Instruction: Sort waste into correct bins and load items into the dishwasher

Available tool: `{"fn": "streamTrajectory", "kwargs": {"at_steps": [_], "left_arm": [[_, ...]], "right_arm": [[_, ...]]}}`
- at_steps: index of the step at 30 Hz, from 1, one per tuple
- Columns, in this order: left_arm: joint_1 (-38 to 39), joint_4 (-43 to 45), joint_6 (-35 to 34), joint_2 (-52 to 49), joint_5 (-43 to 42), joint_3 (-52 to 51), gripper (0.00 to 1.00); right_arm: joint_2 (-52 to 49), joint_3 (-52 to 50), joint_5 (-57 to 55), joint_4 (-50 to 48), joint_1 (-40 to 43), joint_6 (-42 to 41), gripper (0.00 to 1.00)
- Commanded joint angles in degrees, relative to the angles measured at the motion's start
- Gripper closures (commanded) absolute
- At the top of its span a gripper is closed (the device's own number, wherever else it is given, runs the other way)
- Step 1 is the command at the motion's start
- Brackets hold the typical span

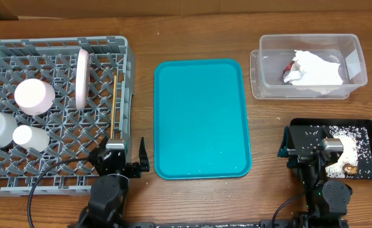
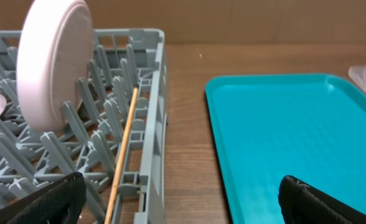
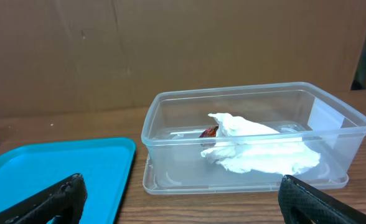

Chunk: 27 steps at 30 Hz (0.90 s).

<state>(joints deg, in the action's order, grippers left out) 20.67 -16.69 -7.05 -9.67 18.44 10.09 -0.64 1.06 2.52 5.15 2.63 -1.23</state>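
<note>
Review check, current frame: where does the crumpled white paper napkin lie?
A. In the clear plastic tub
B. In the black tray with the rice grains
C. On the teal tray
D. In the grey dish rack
A: the crumpled white paper napkin sits inside the clear plastic tub, next to the red snack wrapper, as the right wrist view also shows.

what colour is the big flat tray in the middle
Teal: the flat rectangular plastic tray shows best in the overhead view.

a brown cardboard wall (image 3: 108, 56) stands behind the evenly lit wood-grain table (image 1: 268, 190)
</note>
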Motion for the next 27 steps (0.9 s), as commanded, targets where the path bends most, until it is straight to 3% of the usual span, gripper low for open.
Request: {"fn": "streamTrajectory", "kwargs": {"at_steps": [1, 8, 17, 27], "left_arm": [[-1.2, 2.9, 0.6, 4.7, -0.4, -3.5, 0.00], [-4.2, 14.6, 0.7, 9.5, -6.8, -9.9, 0.00], [-13.9, 12.2, 1.0, 9.5, -18.3, -9.8, 0.00], [-16.9, 12.2, 4.1, 9.5, -18.1, -9.8, 0.00]], "right_arm": [[0.5, -0.6, -0.5, -0.4, 0.3, 0.4, 0.00], [0.5, -0.6, -0.5, -0.4, 0.3, 0.4, 0.00], [0.5, -0.6, -0.5, -0.4, 0.3, 0.4, 0.00], [0.5, -0.6, -0.5, -0.4, 0.3, 0.4, 0.00]]}}
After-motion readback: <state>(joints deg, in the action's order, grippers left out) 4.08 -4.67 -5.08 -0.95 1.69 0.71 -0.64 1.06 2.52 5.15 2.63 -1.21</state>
